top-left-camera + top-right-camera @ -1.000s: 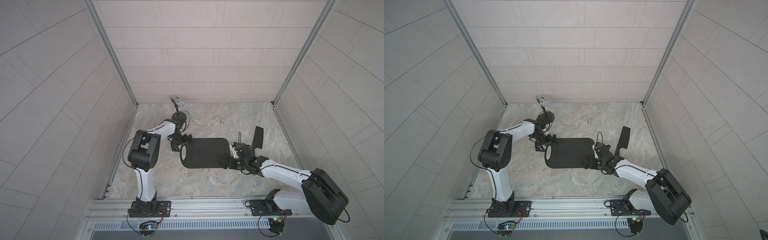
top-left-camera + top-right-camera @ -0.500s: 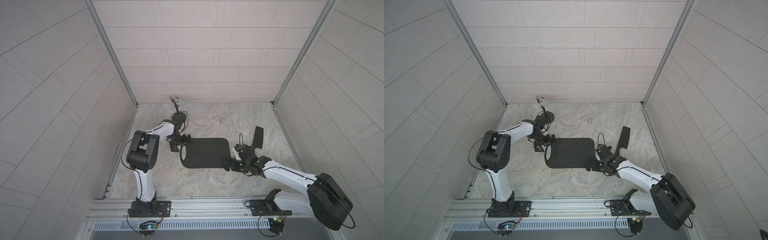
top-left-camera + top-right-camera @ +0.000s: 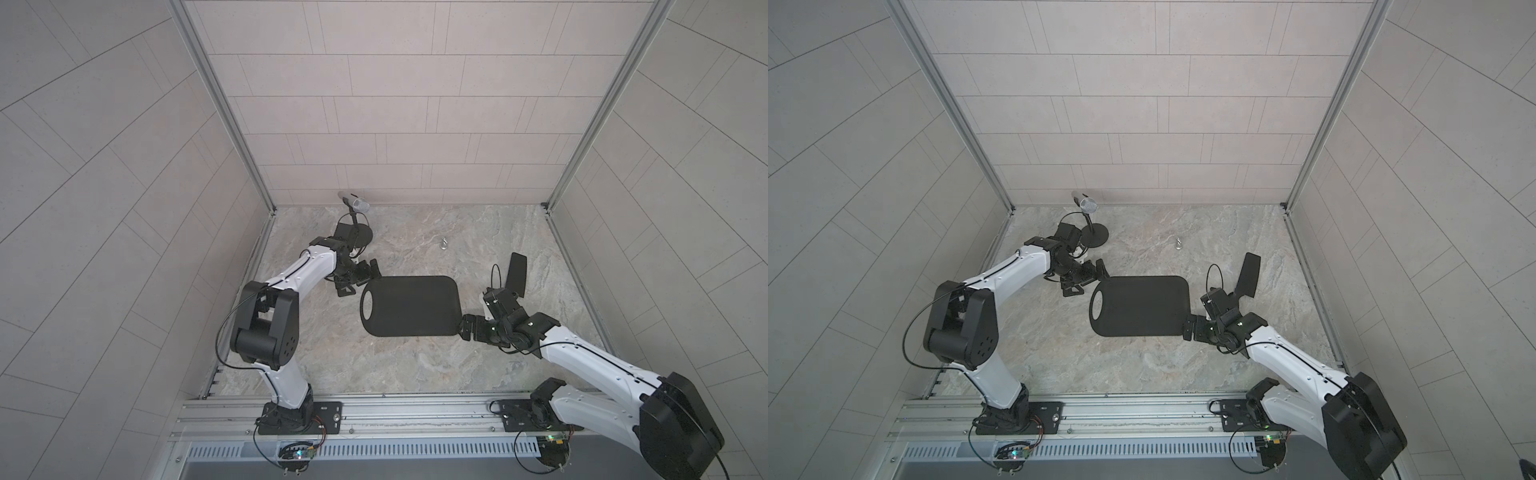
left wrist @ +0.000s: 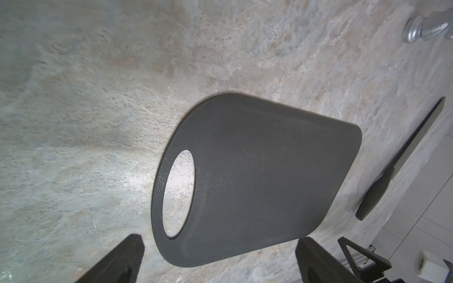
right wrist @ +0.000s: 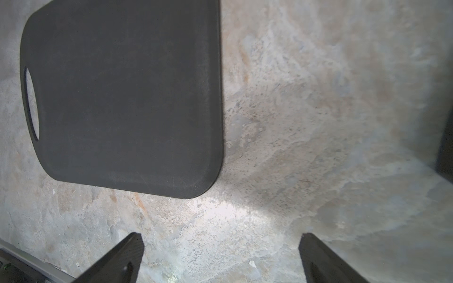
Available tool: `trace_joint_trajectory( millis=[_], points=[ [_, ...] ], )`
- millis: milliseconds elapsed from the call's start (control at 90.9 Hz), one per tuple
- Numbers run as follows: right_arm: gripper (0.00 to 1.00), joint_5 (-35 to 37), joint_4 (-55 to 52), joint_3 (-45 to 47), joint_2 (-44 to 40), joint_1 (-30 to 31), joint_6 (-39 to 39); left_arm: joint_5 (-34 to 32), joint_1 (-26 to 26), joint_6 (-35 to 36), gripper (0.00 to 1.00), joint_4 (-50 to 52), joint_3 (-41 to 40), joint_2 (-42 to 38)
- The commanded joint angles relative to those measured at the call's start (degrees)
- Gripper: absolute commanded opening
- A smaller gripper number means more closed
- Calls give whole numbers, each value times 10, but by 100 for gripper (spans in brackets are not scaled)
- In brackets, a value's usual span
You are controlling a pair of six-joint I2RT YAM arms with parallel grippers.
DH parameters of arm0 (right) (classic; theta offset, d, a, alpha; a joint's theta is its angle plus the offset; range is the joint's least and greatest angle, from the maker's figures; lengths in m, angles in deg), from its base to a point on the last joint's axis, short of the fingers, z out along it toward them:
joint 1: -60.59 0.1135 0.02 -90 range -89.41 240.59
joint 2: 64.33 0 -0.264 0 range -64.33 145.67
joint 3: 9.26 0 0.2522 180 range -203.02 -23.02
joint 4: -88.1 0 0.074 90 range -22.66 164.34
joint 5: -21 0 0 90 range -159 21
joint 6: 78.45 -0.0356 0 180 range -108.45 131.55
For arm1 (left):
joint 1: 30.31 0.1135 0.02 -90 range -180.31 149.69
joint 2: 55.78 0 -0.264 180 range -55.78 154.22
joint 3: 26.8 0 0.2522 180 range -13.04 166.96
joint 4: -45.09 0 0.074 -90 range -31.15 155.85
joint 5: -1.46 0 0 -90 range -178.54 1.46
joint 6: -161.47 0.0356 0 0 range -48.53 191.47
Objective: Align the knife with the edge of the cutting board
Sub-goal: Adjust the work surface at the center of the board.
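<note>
My left gripper [image 3: 360,279] and right gripper [image 3: 466,329] flank the cutting board [image 3: 411,305], wide open and empty; next, I judge, the right must reach the off-angle knife [image 3: 515,276].

Matte cutting board [image 4: 264,176], rough stone-look table [image 4: 98,110]

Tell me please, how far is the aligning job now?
Done: nothing yet. The knife lies on the table, apart from the board and at an angle to its nearest edge. In hand: nothing; the left pincer and right pincer are open and empty at the board's ends. Left: grasp the knife, lay it along an edge.
</note>
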Motion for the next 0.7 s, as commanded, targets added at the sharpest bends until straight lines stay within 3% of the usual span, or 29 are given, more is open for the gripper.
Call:
trace_joint_trajectory(
  millis=[0,341,693],
  points=[
    [100,11,-37,-19,-14,-19,10,7,-4,12,100,-6,-9,-29],
    [100,-1,-70,-41,-21,-108,29,-68,-68,49,100,-17,-15,-114],
    [100,54,-92,-79,21,-191,49,-132,-100,62,100,-30,-30,-170]
  ],
)
